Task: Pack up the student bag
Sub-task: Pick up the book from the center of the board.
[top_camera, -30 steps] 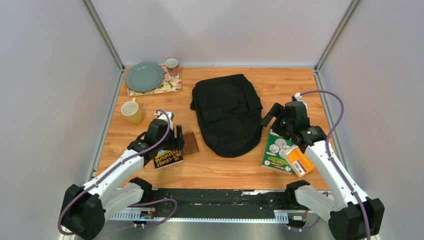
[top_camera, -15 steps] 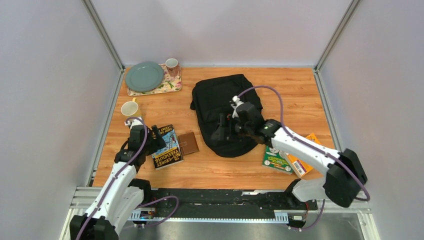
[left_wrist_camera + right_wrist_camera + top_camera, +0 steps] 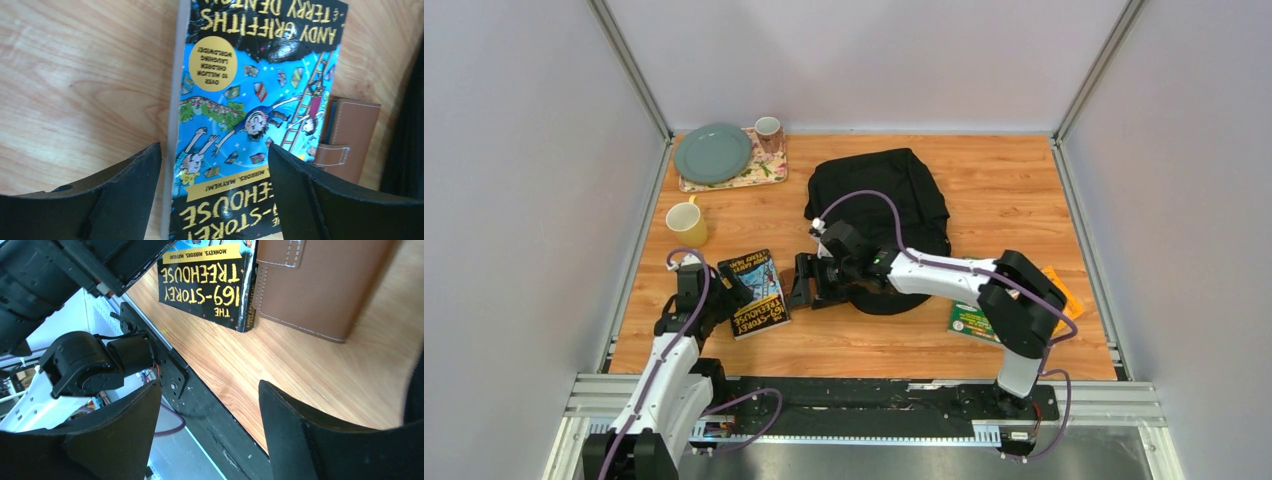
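Wooden table (image 3: 1024, 180); right arm (image 3: 934, 272) outstretched across student bag (image 3: 874, 190), tool (image 3: 807, 288) open

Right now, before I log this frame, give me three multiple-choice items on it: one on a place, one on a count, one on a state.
1. Where does the brown leather wallet lie? A. between the black-and-blue paperback book and the large black fabric backpack; B. on the green plate; C. on top of the backpack.
2. How many mugs are in view? A. one; B. two; C. four.
3. How is the right gripper? A. shut on the wallet; B. shut on the book; C. open and empty.
Key: 1 A, the left wrist view shows the book on one side, the backpack on the other; 2 B, a yellow mug and a pinkish mug; 3 C, its fingers stand apart with nothing between.
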